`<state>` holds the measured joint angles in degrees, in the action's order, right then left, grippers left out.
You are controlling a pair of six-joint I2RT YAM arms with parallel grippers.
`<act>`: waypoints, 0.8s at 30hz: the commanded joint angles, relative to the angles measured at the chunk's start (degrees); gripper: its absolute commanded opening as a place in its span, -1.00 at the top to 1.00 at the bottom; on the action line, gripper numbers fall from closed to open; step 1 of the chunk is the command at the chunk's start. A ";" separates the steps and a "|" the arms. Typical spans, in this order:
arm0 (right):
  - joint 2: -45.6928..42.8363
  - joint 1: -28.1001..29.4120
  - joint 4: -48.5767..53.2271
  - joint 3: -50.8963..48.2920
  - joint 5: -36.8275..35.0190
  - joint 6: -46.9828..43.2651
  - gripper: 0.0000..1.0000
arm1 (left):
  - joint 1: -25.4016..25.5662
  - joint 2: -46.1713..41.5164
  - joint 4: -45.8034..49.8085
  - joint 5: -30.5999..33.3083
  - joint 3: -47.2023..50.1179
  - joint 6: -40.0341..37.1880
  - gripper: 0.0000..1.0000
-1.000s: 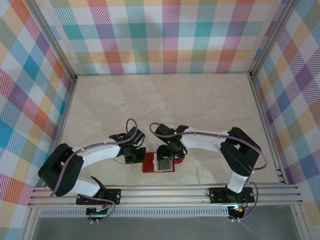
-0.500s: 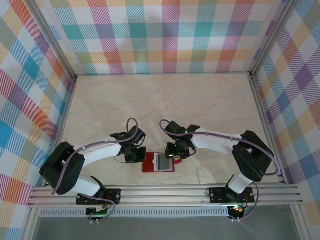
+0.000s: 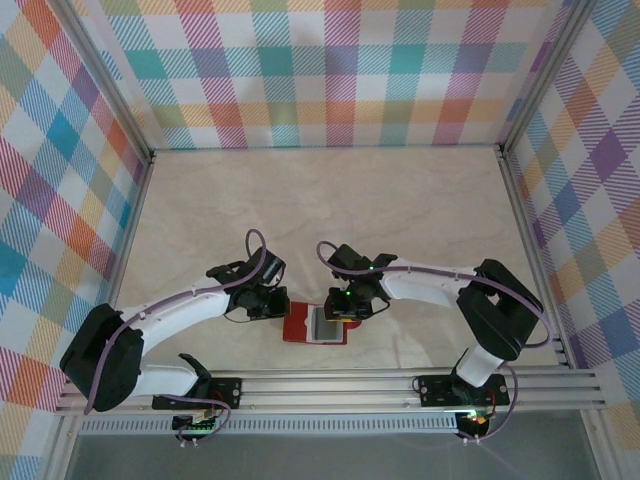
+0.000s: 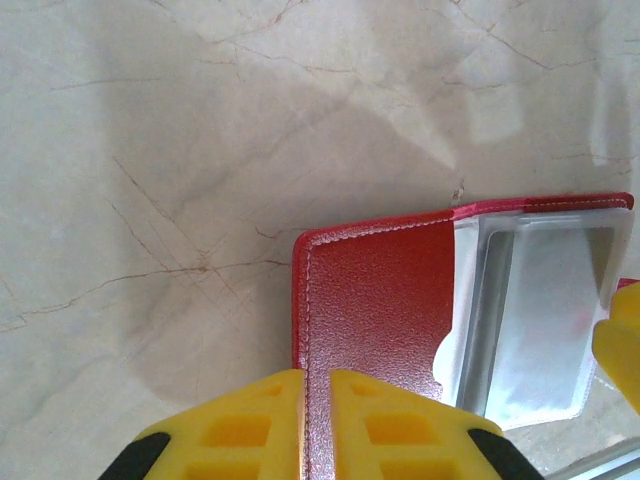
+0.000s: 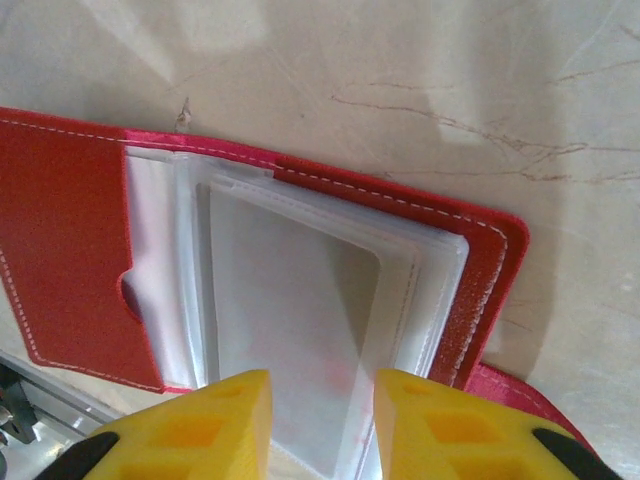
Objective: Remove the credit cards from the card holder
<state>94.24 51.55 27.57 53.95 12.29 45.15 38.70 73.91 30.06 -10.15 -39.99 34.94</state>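
Observation:
The red card holder (image 3: 297, 328) lies open and flat near the table's front edge, with clear sleeves (image 3: 326, 324) on its right half. My left gripper (image 3: 278, 309) is at its left side. In the left wrist view this gripper (image 4: 317, 376) has only a slit between its tips, which sit over the holder (image 4: 375, 300) along its stitched left edge. My right gripper (image 3: 343, 310) is at the far edge, and in its own view it (image 5: 322, 376) stands partly apart above the sleeves (image 5: 300, 300) of the holder (image 5: 60, 250). A pale rectangle shows through the top sleeve. Whether it is one of the credit cards is unclear.
An aluminium rail (image 3: 330, 385) runs along the near edge just in front of the holder, and it also shows at the lower left of the right wrist view (image 5: 40, 405). Plaid walls (image 3: 320, 70) close off the back and both sides. Bare marble table (image 3: 330, 210) stretches behind the arms.
My right gripper has narrowed its jaws and moved from over the holder's middle to its far edge. The left arm has stretched out a little, with its tips still at the holder's left edge.

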 commanded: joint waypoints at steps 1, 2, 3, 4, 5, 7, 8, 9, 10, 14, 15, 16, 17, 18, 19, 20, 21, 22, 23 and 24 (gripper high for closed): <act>1.39 -0.13 -0.74 -0.67 0.84 0.42 0.36 | -0.16 1.04 0.75 -1.77 -0.57 0.22 0.69; 1.52 -0.13 -1.39 -0.93 1.33 0.62 0.38 | -0.11 1.76 0.29 -2.01 -0.36 0.18 0.70; 1.49 -0.12 -2.08 -1.12 1.64 0.84 0.40 | -0.12 2.43 -0.01 -2.06 -0.19 0.19 0.70; 1.48 -0.13 -2.70 -1.34 2.14 0.98 0.42 | -0.11 3.25 -0.46 -2.30 0.06 0.12 0.70; 1.41 -0.13 -3.23 -1.47 2.48 1.25 0.46 | -0.11 4.15 -0.91 -2.50 0.31 0.01 0.71; 1.05 -0.13 -3.79 -1.48 2.94 1.64 0.55 | -0.03 5.68 -1.94 -2.97 0.84 0.04 0.74; 0.87 -0.13 -4.13 -1.57 3.15 1.78 0.55 | -0.03 6.41 -2.47 -3.19 1.15 0.02 0.74; 0.70 -0.13 -4.56 -1.63 3.44 1.90 0.55 | -0.06 6.97 -3.01 -3.41 1.35 0.01 0.75; 0.60 -0.13 -5.00 -1.60 3.89 2.04 0.55 | 0.00 7.59 -3.63 -3.64 1.57 0.05 0.75; 0.94 -0.10 -6.53 -1.66 5.68 2.31 0.55 | 0.06 9.46 -4.70 -4.08 1.95 0.08 0.78; 0.91 -0.14 -6.78 -1.66 5.92 2.40 0.55 | 0.06 9.59 -4.75 -4.09 1.93 0.20 0.78; 0.80 -0.13 -7.08 -1.74 6.15 2.34 0.56 | 0.15 9.75 -4.91 -4.00 2.00 0.16 0.79; 0.49 -0.13 -6.95 -1.75 5.89 2.32 0.56 | 0.11 9.84 -4.82 -3.91 1.93 0.17 0.79; 0.15 -0.13 -6.06 -1.66 5.11 2.24 0.55 | 0.14 9.77 -4.67 -3.79 1.93 0.18 0.79; -0.46 -0.13 -4.17 -1.37 3.15 1.93 0.48 | 0.12 9.70 -4.48 -3.67 1.93 0.15 0.79; -1.09 -0.13 -1.87 -1.03 0.87 1.50 0.41 | 0.15 9.47 -4.33 -3.42 1.93 0.21 0.79; -1.81 -0.13 0.39 -0.74 -1.32 1.09 0.38 | 0.13 9.33 -4.00 -3.16 1.93 0.05 0.78; -2.66 -0.22 2.61 -0.53 -3.26 0.79 0.34 | 0.15 9.15 -3.79 -3.03 1.89 0.05 0.79; -3.56 -0.32 4.57 -0.51 -5.34 0.43 0.31 | 0.15 9.17 -3.53 -2.70 1.79 -0.10 0.78; -4.42 -0.56 6.07 -0.66 -6.81 0.23 0.28 | 0.15 9.15 -3.26 -2.68 1.72 -0.15 0.79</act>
<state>93.19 51.42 26.76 52.90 11.46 46.33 38.70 82.54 26.61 -13.02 -38.83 35.09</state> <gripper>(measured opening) 0.353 0.109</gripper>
